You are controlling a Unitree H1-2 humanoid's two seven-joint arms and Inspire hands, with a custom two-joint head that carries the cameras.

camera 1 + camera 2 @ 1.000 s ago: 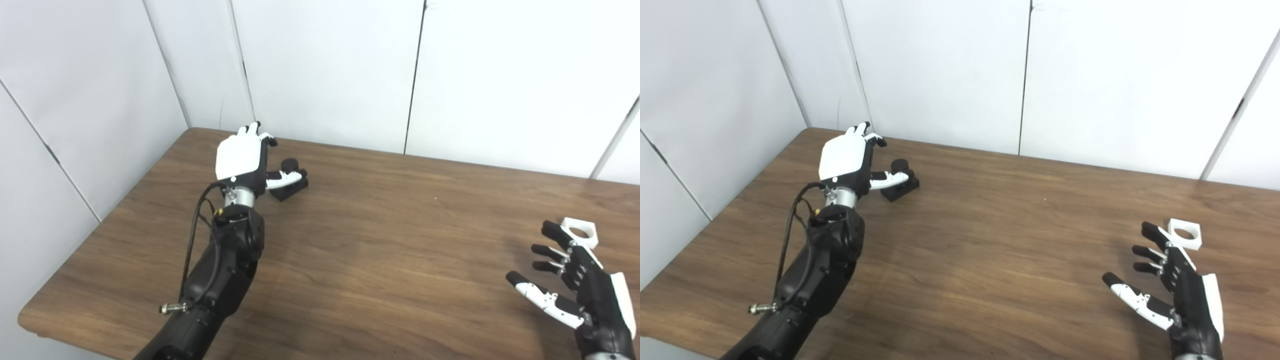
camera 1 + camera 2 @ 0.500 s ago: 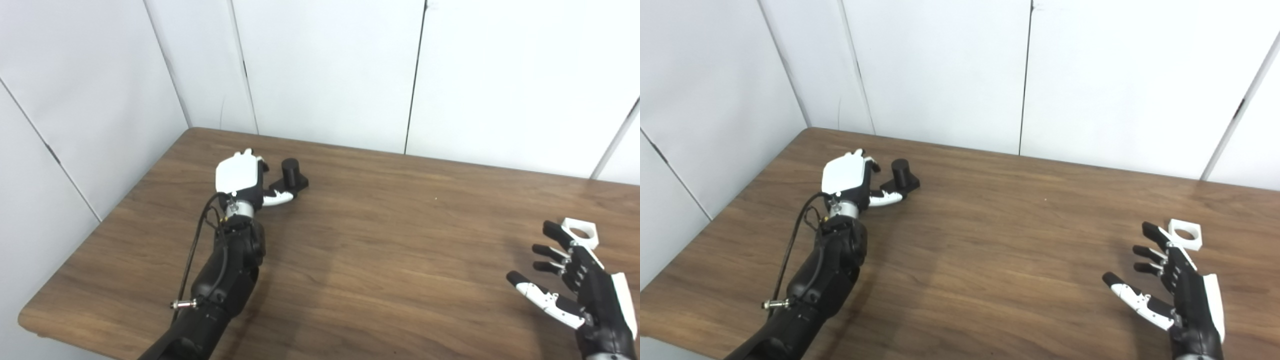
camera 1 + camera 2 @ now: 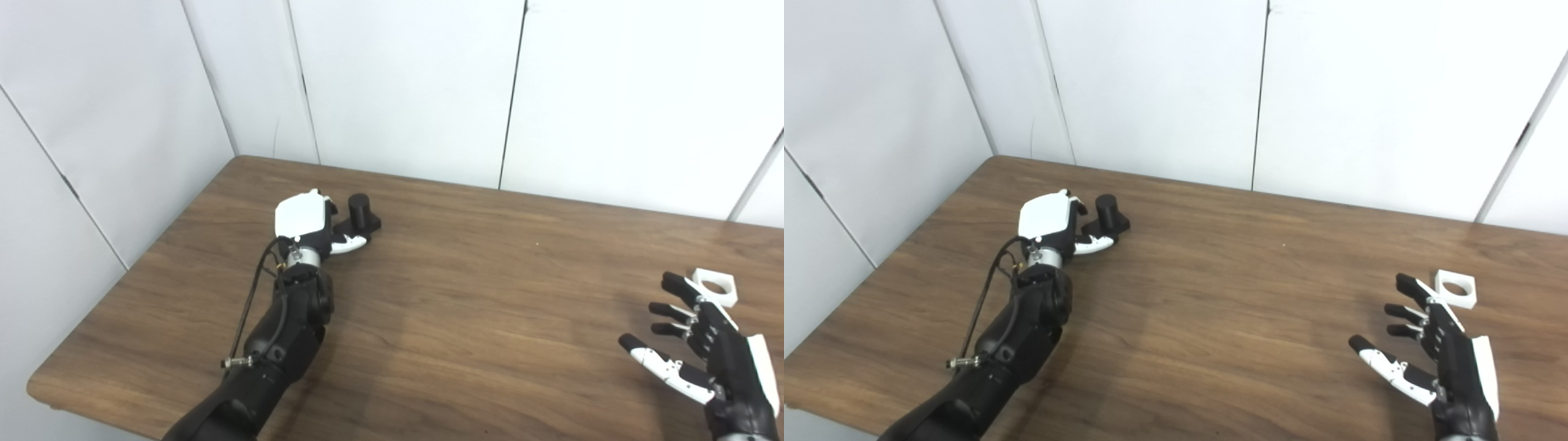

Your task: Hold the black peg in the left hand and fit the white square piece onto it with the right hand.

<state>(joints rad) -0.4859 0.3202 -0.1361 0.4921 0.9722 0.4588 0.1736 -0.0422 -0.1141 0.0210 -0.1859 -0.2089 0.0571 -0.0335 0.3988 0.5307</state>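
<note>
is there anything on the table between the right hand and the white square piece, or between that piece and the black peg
Nothing visible. The right hand is open, its index finger just left of the white square piece. From that piece across to the black peg by the left hand there is only bare table.

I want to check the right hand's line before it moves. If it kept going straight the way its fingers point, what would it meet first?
Most likely nothing close by. The right hand is open, fingers pointing left and away, past the piece, which lies flat on the table just right of the index finger, behind its tip. Depth is unclear, so the hand may pass close to it.
</note>
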